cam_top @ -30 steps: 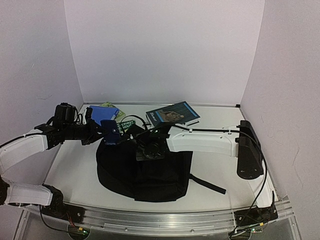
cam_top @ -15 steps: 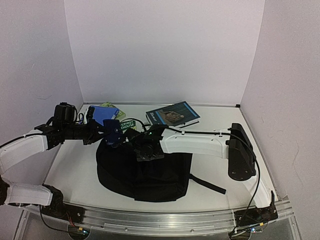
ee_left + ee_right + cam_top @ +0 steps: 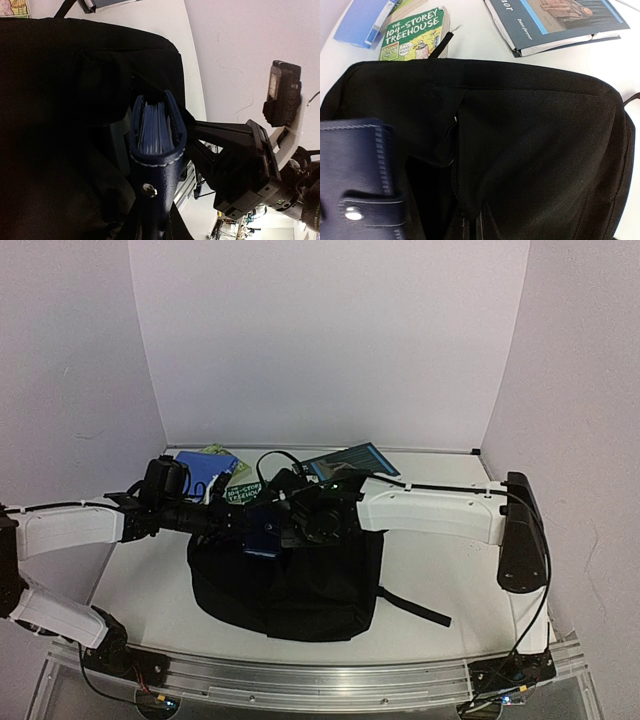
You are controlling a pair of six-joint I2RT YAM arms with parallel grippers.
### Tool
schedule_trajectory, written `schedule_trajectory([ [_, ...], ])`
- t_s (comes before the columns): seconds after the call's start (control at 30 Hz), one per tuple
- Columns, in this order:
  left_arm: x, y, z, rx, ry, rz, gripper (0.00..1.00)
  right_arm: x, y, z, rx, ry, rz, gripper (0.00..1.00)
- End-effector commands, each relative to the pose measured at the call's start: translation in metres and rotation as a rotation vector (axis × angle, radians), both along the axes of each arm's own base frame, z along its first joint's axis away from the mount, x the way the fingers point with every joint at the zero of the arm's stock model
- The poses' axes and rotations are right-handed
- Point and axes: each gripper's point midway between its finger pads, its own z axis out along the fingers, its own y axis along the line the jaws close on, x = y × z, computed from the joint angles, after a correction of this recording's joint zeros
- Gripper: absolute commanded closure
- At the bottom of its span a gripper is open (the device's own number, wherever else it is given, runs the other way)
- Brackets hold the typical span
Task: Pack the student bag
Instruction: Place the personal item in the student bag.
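pouch poised at the bag's mouth

the bag [image 3: 300,590], black and slumped, is seen lying in the middle of the table [image 3: 440,560] with its zip parted. a dark-blue pouch [image 3: 157,150] is pinched in the left gripper [image 3: 155,225] and held on edge just over the opening. the right gripper [image 3: 469,224] is pressed together, apparently on a fold of fabric beside the zip, where the cloth is tented upward. books [image 3: 412,32] can be seen on the table beyond the bag. the bag is judged soft and limp: it is expected to sag and fold wherever it is lifted, and its mouth to fall closed unless held apart. the rim by the zip is thought the best place to take hold, since little is offered by the flat panels to pinch
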Motion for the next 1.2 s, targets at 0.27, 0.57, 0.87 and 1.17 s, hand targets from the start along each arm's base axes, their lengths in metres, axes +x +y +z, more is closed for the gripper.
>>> schedule_trajectory([
  [0.27,0.021,-0.021,0.023,-0.1,-0.144,-0.006,1.0,-0.001,0.021,0.055,0.241,-0.036,0.037,1.0],
  [0.57,0.014,-0.035,-0.002,-0.083,-0.097,-0.026,1.0,0.005,0.015,0.068,0.284,-0.059,-0.005,1.0],
  [0.87,-0.004,-0.035,-0.021,-0.074,-0.055,-0.024,1.0,0.011,0.001,0.074,0.295,-0.073,-0.041,1.0],
  [1.17,-0.01,-0.055,-0.02,-0.111,-0.037,-0.093,1.0,0.01,0.003,0.076,0.309,-0.07,-0.032,1.0],
])
